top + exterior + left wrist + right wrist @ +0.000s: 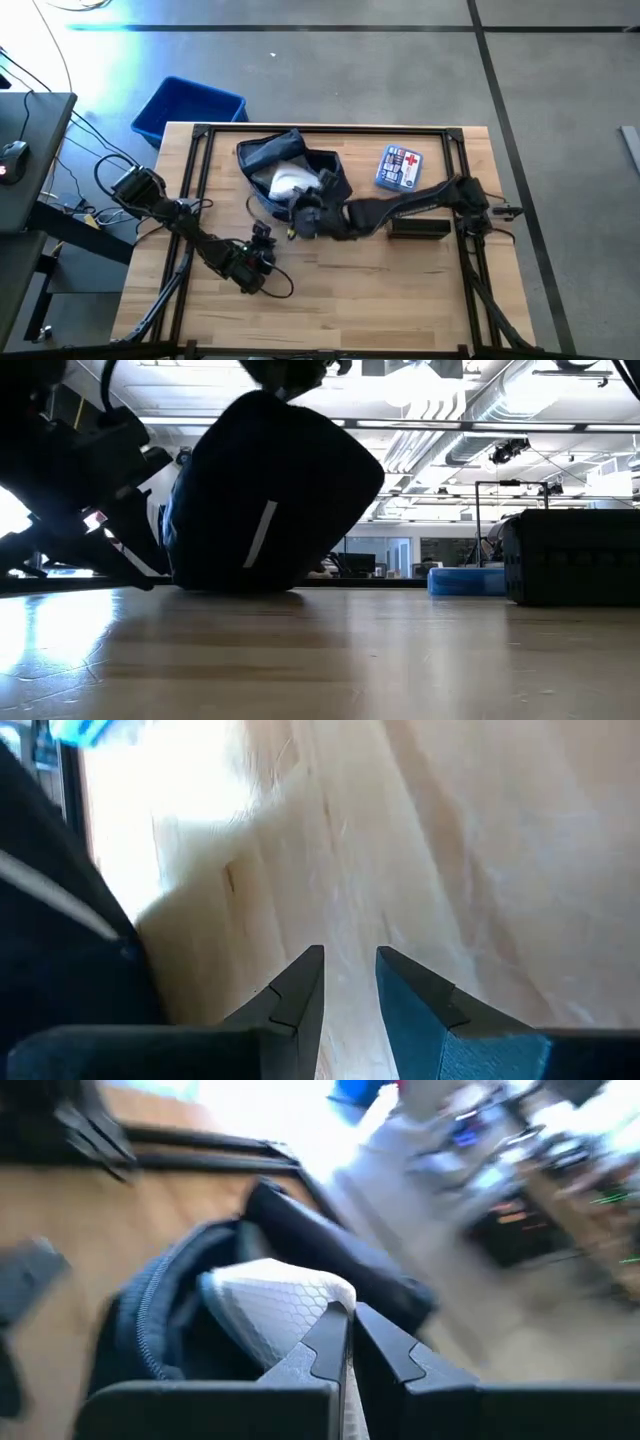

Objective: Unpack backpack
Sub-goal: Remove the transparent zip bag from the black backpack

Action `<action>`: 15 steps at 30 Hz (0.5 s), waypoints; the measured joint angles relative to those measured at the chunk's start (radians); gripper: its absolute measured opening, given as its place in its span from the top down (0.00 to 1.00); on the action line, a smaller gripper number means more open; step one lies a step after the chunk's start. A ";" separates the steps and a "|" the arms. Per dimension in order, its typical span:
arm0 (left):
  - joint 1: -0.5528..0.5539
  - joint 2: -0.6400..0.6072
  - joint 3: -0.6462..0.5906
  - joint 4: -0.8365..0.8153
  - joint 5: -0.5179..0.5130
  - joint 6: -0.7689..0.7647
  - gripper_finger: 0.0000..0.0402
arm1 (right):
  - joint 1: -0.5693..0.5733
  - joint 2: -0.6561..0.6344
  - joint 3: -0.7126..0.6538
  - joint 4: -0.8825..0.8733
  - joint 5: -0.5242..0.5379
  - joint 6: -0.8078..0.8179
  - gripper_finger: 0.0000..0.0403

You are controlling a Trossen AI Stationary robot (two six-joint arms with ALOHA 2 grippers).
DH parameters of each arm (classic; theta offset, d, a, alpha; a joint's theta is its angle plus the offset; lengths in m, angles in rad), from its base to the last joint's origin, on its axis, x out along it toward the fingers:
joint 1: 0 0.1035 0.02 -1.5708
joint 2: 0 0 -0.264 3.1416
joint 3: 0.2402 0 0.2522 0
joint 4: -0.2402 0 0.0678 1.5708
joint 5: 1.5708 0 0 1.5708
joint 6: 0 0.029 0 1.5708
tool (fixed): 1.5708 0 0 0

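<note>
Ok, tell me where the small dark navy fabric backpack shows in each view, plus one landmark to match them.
High view: the small dark navy fabric backpack lies open at the table's far middle.
Low view: it is the big dark rounded mass left of centre.
Left wrist view: not identifiable.
Right wrist view: its open mouth fills the lower left.
Shared landmark: the white padded item inside it, seen again at the right gripper.

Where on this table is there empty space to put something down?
The widest bare wood is the near strip in front of both arms, between the left gripper and the table's right edge. A smaller patch lies on the far left, beside the backpack. The middle is crowded: backpack, right gripper, first-aid box.
</note>
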 joint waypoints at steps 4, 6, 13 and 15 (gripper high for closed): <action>-0.044 0.000 0.036 0.009 -0.011 0.023 0.82 | -0.030 0.012 0.000 -0.081 -0.125 0.070 1.00; -0.067 -0.001 0.062 0.010 -0.017 0.023 0.82 | -0.033 0.031 -0.002 -0.158 -0.165 0.127 1.00; -0.116 -0.014 0.077 0.122 -0.106 0.066 0.82 | -0.020 0.095 -0.002 -0.226 -0.206 0.193 1.00; -0.096 -0.020 0.068 0.129 -0.128 0.066 0.81 | -0.018 0.098 -0.004 -0.219 -0.210 0.193 1.00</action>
